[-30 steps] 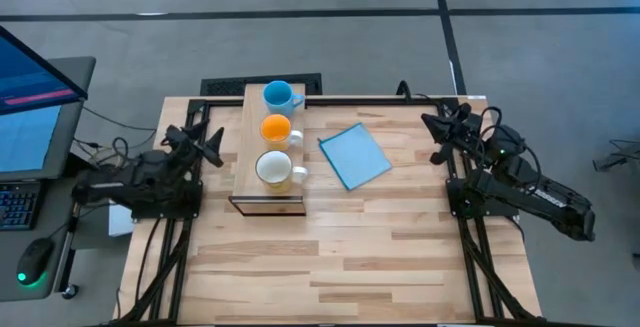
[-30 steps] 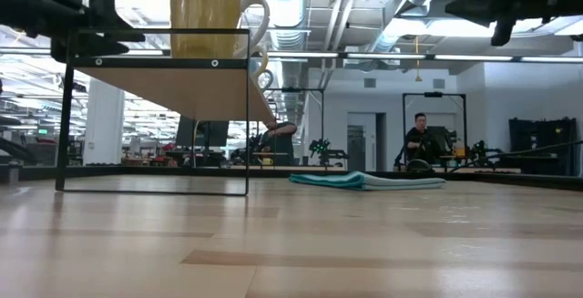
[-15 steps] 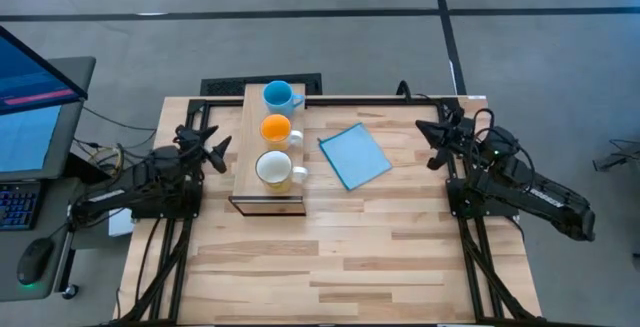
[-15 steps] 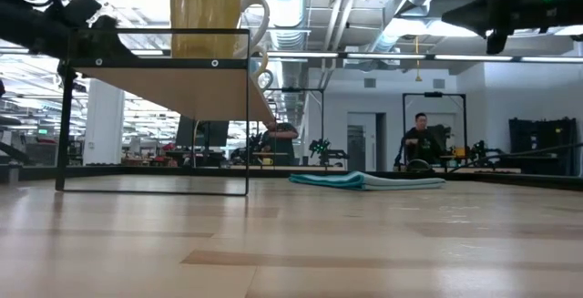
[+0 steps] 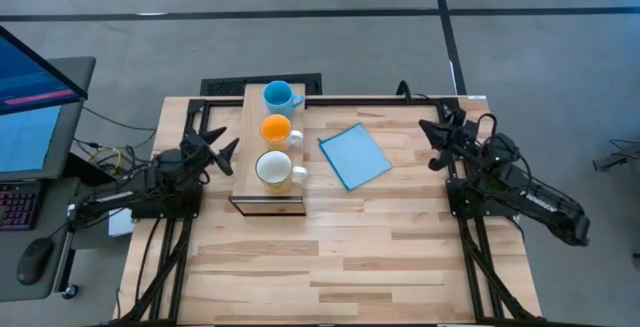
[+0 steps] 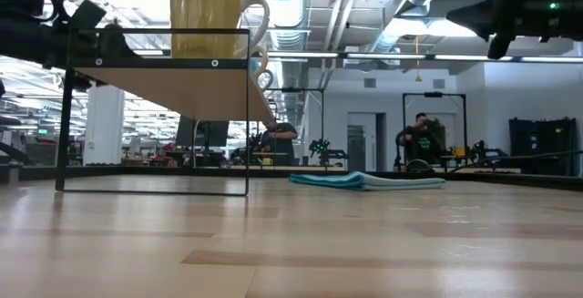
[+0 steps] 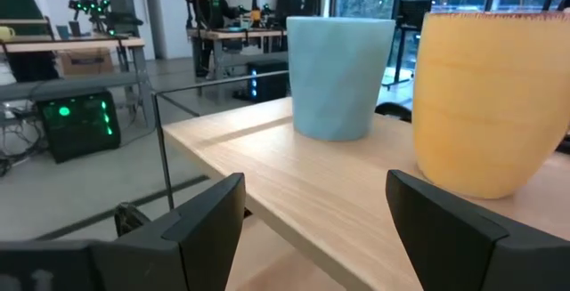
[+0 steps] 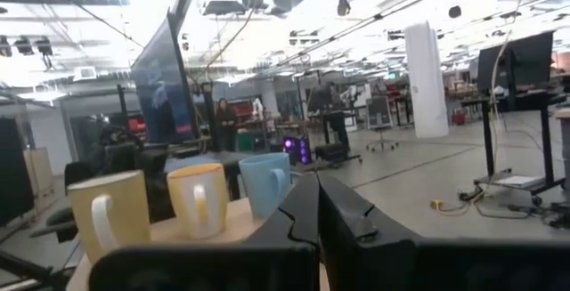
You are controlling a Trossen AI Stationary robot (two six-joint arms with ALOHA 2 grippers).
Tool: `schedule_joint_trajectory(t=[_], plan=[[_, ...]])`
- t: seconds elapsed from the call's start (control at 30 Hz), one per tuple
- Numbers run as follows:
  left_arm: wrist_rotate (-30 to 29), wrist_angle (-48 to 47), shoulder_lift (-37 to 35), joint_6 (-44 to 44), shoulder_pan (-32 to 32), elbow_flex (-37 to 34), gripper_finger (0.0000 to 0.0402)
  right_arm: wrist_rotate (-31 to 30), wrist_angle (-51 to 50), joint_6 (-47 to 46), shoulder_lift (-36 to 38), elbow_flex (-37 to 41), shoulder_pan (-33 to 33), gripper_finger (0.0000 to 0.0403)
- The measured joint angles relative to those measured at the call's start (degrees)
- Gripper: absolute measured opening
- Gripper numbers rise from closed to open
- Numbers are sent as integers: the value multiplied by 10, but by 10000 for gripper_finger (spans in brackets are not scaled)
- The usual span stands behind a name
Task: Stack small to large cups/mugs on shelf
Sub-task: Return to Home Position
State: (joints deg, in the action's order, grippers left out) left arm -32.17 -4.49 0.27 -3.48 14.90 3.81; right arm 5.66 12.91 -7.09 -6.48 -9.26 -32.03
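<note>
On the long light-wood shelf [image 5: 250, 132], a thin board on an open black wire frame, three smooth handled mugs stand in a row: light-blue mug [image 5: 279, 95] at the far end, orange mug [image 5: 276, 128] in the middle, mustard-yellow mug [image 5: 273, 168] at the near end. Just left of the shelf the left gripper [image 5: 225, 147] hangs spread wide and empty; well to its right, beyond a flat blue sheet [image 5: 354, 155], the right gripper [image 5: 437, 132] is pinched closed, empty.
</note>
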Motion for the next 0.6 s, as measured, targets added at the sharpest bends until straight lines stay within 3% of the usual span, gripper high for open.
schedule_joint_trajectory(t=[0.6], plan=[[-20,-5,0,-8,0,-2,265,5,-101,16,65,5,-1,19]])
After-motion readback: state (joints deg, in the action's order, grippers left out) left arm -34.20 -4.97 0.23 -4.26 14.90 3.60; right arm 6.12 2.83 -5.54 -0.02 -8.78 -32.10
